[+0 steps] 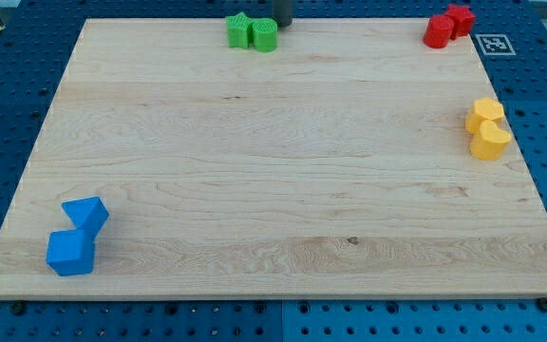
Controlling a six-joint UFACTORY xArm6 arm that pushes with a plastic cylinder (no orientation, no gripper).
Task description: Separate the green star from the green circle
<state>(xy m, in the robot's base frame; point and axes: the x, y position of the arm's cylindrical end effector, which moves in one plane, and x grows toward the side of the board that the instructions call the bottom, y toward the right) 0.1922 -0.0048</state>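
The green star [239, 30] and the green circle [265, 35] sit touching side by side at the view's top edge of the wooden board [273, 180], the star on the left. The dark rod comes in from the view's top; my tip [281, 23] stands just right of and behind the green circle, very close to it or touching it.
Two red blocks [447, 26] sit together at the top right corner. Two yellow blocks [487, 127] sit together near the right edge. Two blue blocks [77, 237] sit together at the bottom left. A blue pegboard table surrounds the board.
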